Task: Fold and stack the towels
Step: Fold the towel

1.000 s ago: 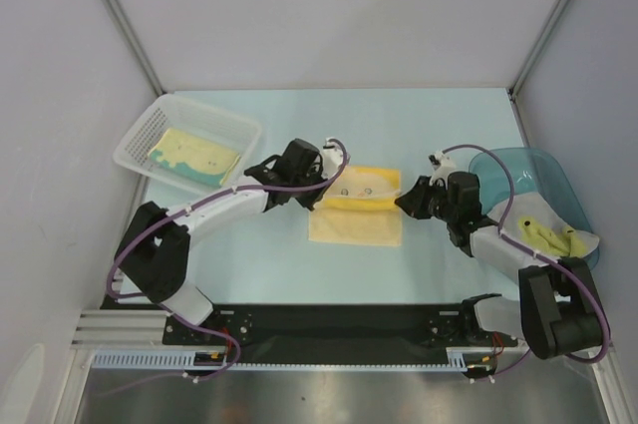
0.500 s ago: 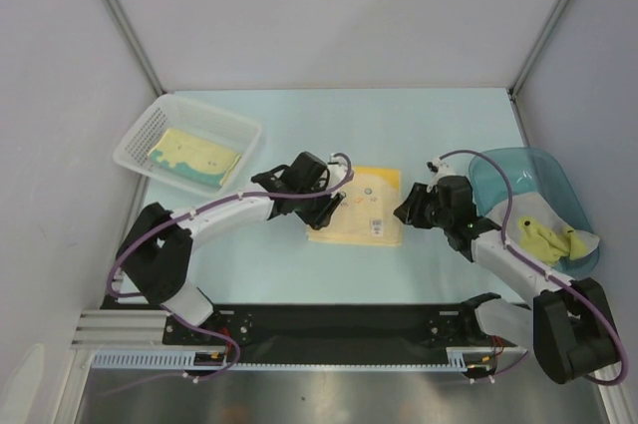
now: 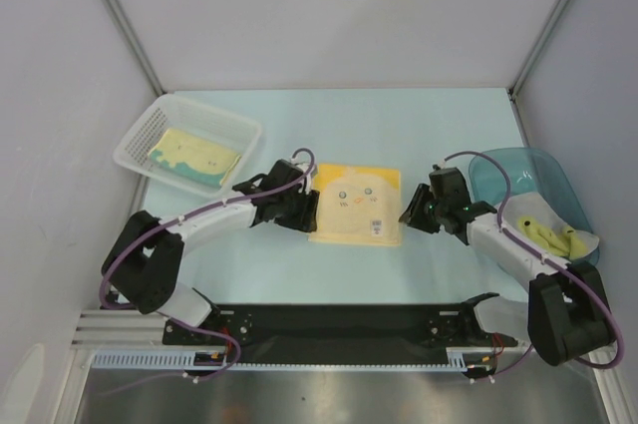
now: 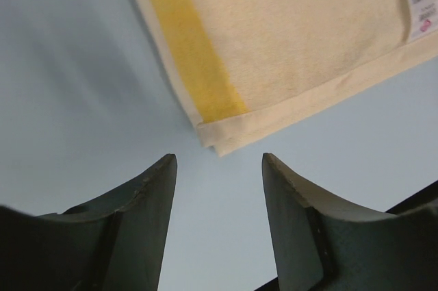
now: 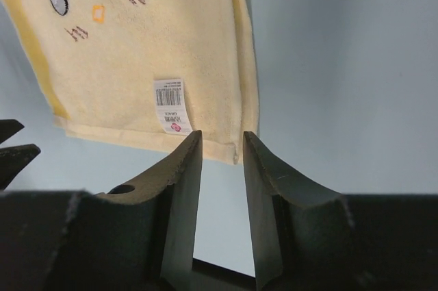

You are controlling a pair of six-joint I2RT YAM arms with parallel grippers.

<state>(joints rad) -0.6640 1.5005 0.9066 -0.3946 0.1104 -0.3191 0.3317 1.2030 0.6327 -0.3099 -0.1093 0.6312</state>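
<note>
Pale yellow terry, the chick-face towel (image 3: 356,205) lies flat and folded at the middle of the light blue table (image 3: 419,125), its white label (image 5: 170,105) near the front right corner. The left gripper (image 4: 217,161) sits low at the towel's front left corner, jaws spread and empty, the corner just past its tips. The right gripper (image 5: 222,137) points at the front right corner, jaws a narrow gap apart with nothing between them. A teal and yellow towel (image 3: 194,155) lies inside the white mesh basket (image 3: 140,135) at far left. An olive-yellow towel (image 3: 548,236) lies crumpled in the blue translucent tub (image 3: 538,170) at right.
</note>
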